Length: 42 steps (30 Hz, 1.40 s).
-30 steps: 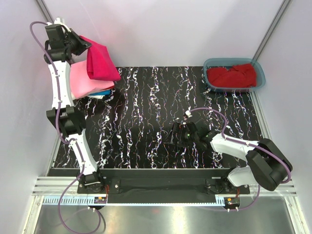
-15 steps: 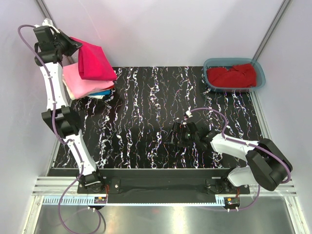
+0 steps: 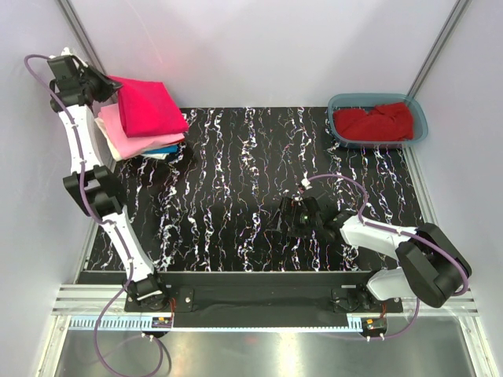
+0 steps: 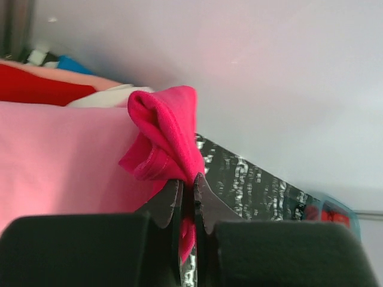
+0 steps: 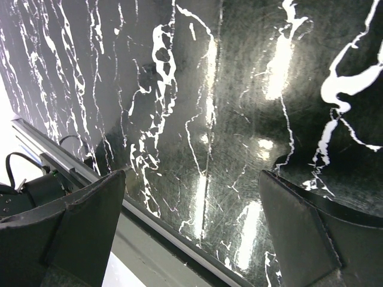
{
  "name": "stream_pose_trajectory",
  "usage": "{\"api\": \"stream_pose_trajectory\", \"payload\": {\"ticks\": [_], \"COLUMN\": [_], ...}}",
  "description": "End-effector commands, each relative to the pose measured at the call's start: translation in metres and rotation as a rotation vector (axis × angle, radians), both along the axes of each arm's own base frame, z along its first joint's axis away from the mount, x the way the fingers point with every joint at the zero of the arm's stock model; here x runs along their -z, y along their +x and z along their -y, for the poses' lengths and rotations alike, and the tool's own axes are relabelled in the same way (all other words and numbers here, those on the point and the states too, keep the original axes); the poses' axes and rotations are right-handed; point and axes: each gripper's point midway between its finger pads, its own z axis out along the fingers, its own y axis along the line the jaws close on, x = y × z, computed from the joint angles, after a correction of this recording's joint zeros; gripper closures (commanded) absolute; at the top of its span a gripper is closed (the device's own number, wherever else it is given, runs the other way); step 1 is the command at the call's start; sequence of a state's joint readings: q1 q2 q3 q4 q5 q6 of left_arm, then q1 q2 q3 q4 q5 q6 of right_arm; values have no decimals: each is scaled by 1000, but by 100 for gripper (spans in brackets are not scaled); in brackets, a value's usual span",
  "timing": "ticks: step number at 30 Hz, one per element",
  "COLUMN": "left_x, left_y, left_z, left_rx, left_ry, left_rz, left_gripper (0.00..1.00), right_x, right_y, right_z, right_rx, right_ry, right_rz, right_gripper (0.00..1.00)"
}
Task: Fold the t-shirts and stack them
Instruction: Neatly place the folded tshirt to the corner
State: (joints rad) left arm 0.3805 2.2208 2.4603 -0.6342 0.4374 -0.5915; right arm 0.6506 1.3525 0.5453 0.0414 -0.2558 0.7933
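My left gripper [image 3: 108,82] is at the far left corner, shut on an edge of the folded bright pinkish-red t-shirt [image 3: 149,107], which lies on a stack of folded shirts: light pink [image 3: 126,137], cream and blue [image 3: 165,149] below. In the left wrist view the jaws [image 4: 187,197] pinch a bunched fold of the pinkish-red shirt [image 4: 170,137] above the light pink shirt [image 4: 60,155]. A darker red t-shirt [image 3: 373,122] lies crumpled in the teal tub [image 3: 421,118] at the far right. My right gripper [image 3: 292,216] is open and empty, low over the table's middle right.
The black marbled table top [image 3: 236,181] spans the workspace; its near edge and metal rail show in the right wrist view [image 5: 149,221]. White walls stand close behind the stack and to the left of it. Frame posts rise at both far corners.
My left gripper has moved left and down, drawing the pinkish-red shirt from hanging down to lying flatter over the stack. The right arm has barely moved.
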Motion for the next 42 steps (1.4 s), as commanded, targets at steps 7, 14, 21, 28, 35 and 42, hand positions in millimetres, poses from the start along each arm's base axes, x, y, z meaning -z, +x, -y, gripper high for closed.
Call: {"api": "stream_pose_trajectory", "payload": {"ticks": [7,14,21,28,35,42], "left_x": [52,80,98,125,108,98], "left_y": [0,-15,-28,-43,-59,-89], "left_z": [-72,-117,-148,-164,-153,-148], "left_rx": [-112,-189,-274,-338,-334,-367], "left_ry": [91,68,108,177,180,142], "left_rz": [-81,-139,-204,-324,-296,-284], "left_gripper": [96,98,96,69,40,1], "right_x": [-10,-10,-10,-10,-10,-10], "right_y": [7,7,7,8,8,8], "right_z": [-2,-2,-2,-2,-2,-2], "right_rx": [-6,-5,-4,-5,-4,-8], "right_ry": [51,60,62,63,62,61], "right_rz": [41,35,32,31,30,32], "right_gripper": [0,1,0,0,0,0]}}
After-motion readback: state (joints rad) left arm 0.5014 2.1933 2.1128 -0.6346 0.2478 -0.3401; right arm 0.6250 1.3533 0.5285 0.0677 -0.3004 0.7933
